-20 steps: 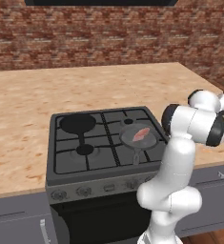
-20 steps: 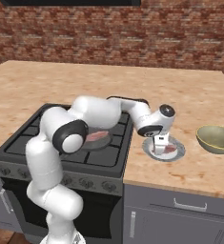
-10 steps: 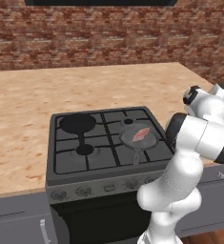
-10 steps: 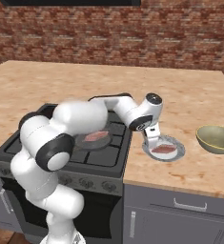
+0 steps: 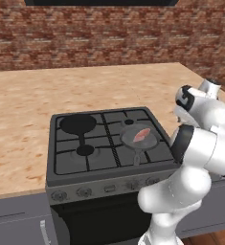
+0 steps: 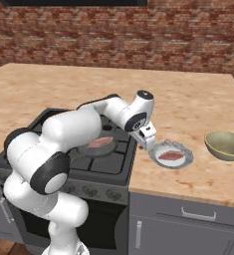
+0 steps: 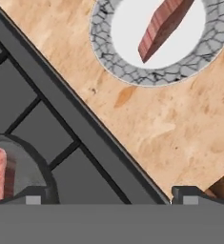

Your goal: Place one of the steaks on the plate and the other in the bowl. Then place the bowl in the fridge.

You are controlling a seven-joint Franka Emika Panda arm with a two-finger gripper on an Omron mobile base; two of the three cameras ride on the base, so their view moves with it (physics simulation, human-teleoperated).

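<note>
One pinkish-red raw steak [image 6: 171, 156] lies on the small round speckled-rim plate [image 6: 187, 160] (tabletop beside stove); the end effector [image 6: 147, 141] hovers wide open, empty

No text, label, brand, number or sign can be read anywhere.

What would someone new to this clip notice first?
The big white arm curled over the stove, its open pincer hanging between stove and plate. One steak lies on the plate on the wooden counter; the other sits in a grey pan on the stove. An olive bowl waits to the right.
</note>
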